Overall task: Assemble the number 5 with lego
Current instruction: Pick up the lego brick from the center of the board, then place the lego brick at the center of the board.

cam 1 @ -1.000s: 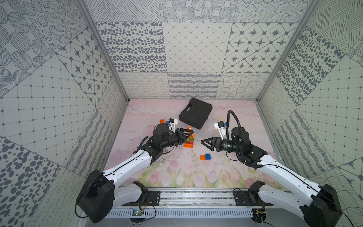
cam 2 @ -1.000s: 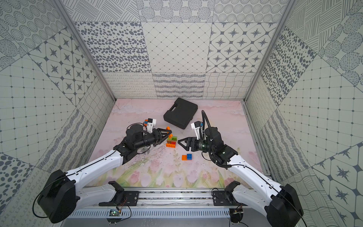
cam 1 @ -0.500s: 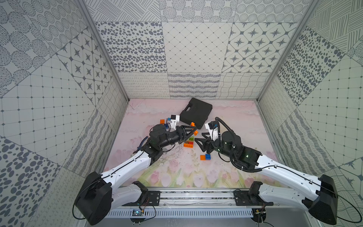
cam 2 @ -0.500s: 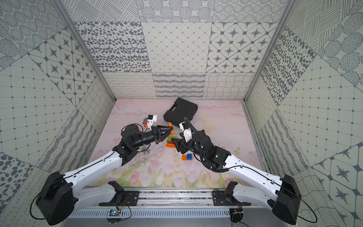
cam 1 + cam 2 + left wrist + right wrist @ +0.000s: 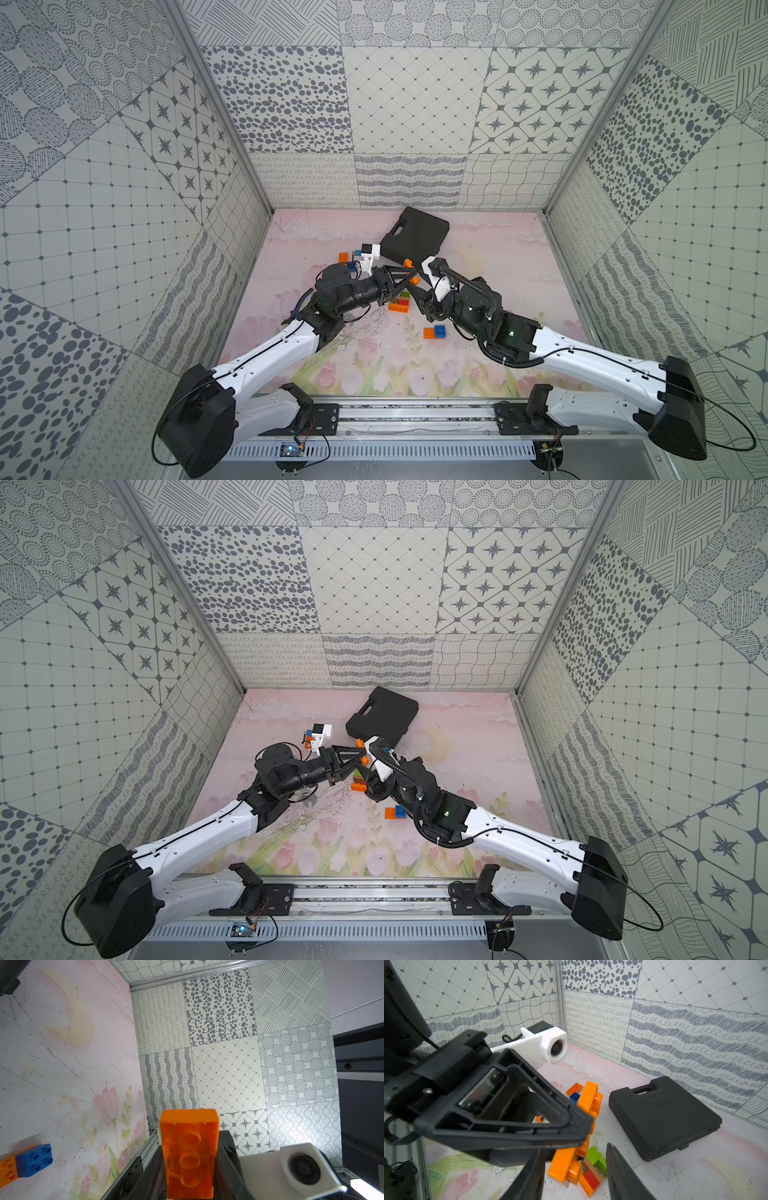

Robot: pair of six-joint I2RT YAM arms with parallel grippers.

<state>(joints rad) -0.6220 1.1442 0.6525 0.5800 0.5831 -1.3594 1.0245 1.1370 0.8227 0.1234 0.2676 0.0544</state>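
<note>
Item 1: left pincer (image 5: 409,275), closed on a long orange brick (image 5: 189,1153), clamped across its middle with both ends sticking out past the jaws; it was held clear of the worktop (image 5: 498,266), above the heap listed next. Item 2: brick cluster (image 5: 583,1172) lying on the worktop at mid-floor, made up of orange, green, red and brown pieces, partly stacked and tilted. Item 3: right pincer (image 5: 574,1148), jaws apart, 1 finger either side of the lower end of the brick in the left pincer; a gap showed on one side, and no grip was visible. Item 4: 1 orange brick and 1 blue brick joined as a pair (image 5: 434,332), flat on the worktop, nearer the robot base and apart from the cluster. Item 5: 1 small orange brick (image 5: 574,1088) and 1 small blue brick (image 5: 574,1097), side by side beyond the left pincer. Item 6: black case (image 5: 415,241), shut, lying flat near the back wall.
</note>
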